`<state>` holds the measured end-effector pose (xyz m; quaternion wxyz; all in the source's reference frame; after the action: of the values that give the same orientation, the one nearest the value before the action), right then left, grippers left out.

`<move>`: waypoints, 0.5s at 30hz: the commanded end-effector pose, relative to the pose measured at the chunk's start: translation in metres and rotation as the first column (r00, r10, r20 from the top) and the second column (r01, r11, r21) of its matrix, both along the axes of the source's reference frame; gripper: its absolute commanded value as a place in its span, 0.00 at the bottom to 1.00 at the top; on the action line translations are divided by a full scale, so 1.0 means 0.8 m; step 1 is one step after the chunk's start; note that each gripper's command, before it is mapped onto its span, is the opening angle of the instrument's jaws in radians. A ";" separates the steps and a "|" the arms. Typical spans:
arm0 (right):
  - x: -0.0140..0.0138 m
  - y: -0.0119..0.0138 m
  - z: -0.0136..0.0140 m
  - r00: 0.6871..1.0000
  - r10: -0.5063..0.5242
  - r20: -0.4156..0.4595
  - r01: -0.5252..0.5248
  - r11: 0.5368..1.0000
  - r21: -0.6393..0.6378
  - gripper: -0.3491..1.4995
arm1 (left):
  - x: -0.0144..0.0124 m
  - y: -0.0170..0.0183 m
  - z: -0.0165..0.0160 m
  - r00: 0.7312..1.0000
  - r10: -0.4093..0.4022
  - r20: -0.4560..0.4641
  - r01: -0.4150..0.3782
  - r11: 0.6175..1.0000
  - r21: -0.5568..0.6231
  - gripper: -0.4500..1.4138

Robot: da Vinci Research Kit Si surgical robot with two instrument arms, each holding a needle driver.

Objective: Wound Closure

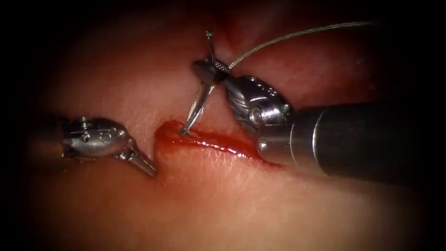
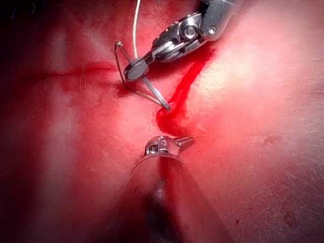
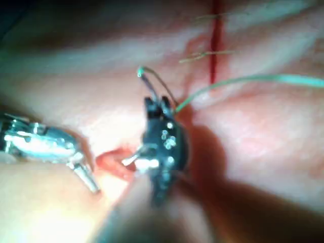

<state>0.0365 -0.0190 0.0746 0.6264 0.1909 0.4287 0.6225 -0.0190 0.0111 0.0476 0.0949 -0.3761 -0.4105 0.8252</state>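
Right pincer [image 1: 211,72] grips needle [image 1: 197,104] mid-curve, tip touching cut [image 1: 209,139].

Tissue [image 1: 223,200] with an open cut [image 1: 209,142]

Pale pink, glistening; cut slanting from 9 o'clock down toward 4 o'clock across centre, lined with red fluid [image 1: 232,148]. Needle [image 1: 197,104] tip touching the cut's 9 o'clock end; thread [image 1: 288,37] trailing toward 1 o'clock.
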 end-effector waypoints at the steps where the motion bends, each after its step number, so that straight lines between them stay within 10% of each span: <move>1: 0.0011 -0.0002 -0.0001 1.000 0.007 -0.009 -0.007 1.000 0.014 0.00 | -0.0006 0.0000 0.0008 1.000 0.000 0.002 0.000 1.000 0.000 0.05; 15: 0.0013 -0.0014 -0.0008 0.987 0.138 -0.083 -0.118 0.971 0.210 0.00 | -0.0003 0.0000 0.0009 1.000 0.003 0.003 -0.003 1.000 0.000 0.04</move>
<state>0.0367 -0.0202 0.0735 0.5385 0.2586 0.4017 0.6941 -0.0187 0.0111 0.0476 0.0935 -0.3763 -0.4112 0.8250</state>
